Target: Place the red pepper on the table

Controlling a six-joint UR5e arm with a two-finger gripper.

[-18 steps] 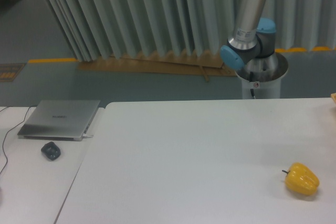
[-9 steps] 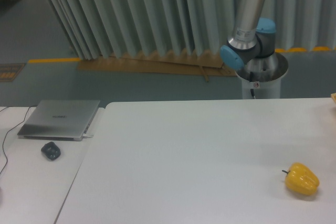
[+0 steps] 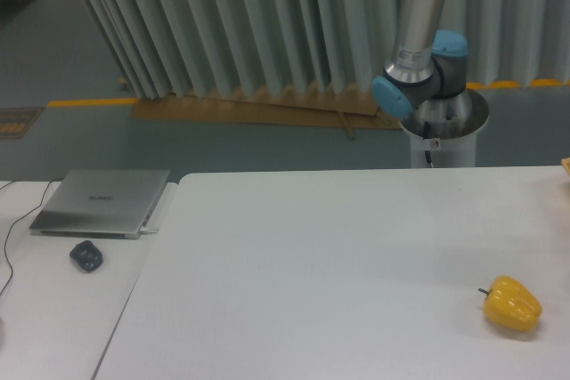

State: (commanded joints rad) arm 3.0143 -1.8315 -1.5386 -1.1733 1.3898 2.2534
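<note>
The fixed camera is the only view. In it the UR5e arm (image 3: 419,37) shows only its lower part: the round base pedestal (image 3: 443,126) behind the far edge of the table (image 3: 312,255), at about one o'clock from the table's middle, a blue-capped joint, and a silver link that rises out of the top of the frame. Compared with the pictures from half a second and a second ago, that link leans a touch more to the left at its top; this is the one change, and it is slight. Nothing on the tabletop has shifted.

The gripper is above the frame, so whether its fingers are spread, closed or pinching something cannot be told. The red pepper is nowhere in view either: it is not on the table, and whether it is carried overhead cannot be seen. My reading is that the arm is swinging above the scene and the placing is not yet done.

On the table lies only a yellow bell pepper (image 3: 512,305) with a dark stem, near the edge at four o'clock. On the separate desk to the left, at nine o'clock, sit a closed laptop (image 3: 101,202) and a dark mouse (image 3: 86,256) just in front of it.
</note>
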